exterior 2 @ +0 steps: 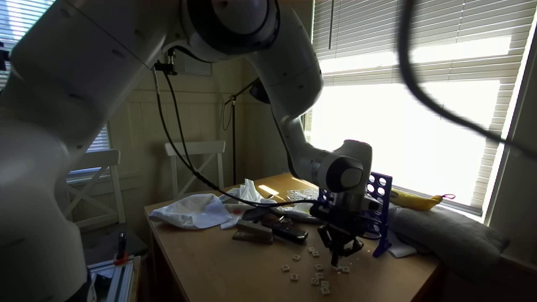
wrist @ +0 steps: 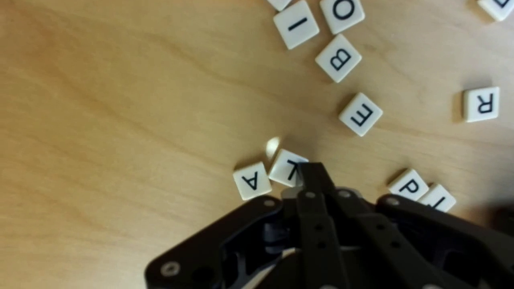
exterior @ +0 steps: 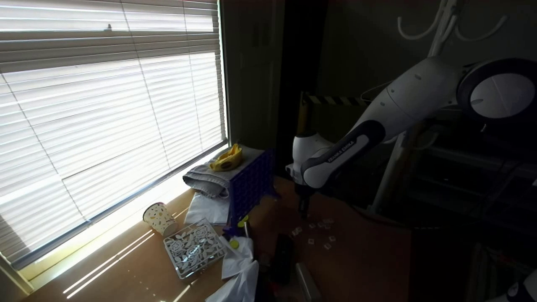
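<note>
Wooden table [exterior 2: 230,264], letter tiles [wrist: 360,114], bright blinds [exterior: 105,113]

White arm [exterior: 400,105] — black fingers [wrist: 315,204]

A white letter tile [wrist: 286,168] lies face-up beside tile A [wrist: 252,181].

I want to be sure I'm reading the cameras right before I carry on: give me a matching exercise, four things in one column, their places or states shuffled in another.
Things:
1. tool
2. A tile
3. banana-shaped item
4. holed rack

Places or states:
a. lying on the grey cloth
b. standing upright, blue-purple
c. jaws closed
d. lying beside a partly hidden tile

Pairs: 1-c; 2-d; 3-a; 4-b
</note>
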You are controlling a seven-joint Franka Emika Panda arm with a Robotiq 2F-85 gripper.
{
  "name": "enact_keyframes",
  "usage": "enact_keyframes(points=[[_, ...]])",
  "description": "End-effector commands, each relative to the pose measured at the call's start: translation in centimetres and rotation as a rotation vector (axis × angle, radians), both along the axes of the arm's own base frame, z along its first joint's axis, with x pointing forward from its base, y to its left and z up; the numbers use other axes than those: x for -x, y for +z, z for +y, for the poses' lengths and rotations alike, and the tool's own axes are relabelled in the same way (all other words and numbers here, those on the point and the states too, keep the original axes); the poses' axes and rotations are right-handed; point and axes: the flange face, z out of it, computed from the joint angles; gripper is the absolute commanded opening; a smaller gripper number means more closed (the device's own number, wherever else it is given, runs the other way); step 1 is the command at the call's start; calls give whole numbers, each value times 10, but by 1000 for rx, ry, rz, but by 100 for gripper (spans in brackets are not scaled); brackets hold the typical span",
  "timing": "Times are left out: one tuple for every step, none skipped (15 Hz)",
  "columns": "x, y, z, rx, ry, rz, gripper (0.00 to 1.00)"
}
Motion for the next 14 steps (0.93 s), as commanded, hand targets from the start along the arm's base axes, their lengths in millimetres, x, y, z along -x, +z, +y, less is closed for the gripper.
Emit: enact_keyframes(points=[[-9,-5,-2,24,40,17,0],[-10,-5,-2,24,45,19,0],[-11,-5,-2,26,50,21,0],[-12,-5,-2,25,56,23,0],[-12,-5,-2,27,61,22,0],[-13,-5,-2,27,66,21,0],[-14,-5,-2,27,70,18,0],[-14,-6,-2,25,73,15,0],[-15,-6,-2,25,77,12,0],[-15,-6,-2,24,81,11,0],[-16,-6,-2,24,84,10,0],[-16,-6,-2,25,87,8,0],[-17,-6,-2,24,90,5,0],[-18,-6,-2,25,92,3,0]])
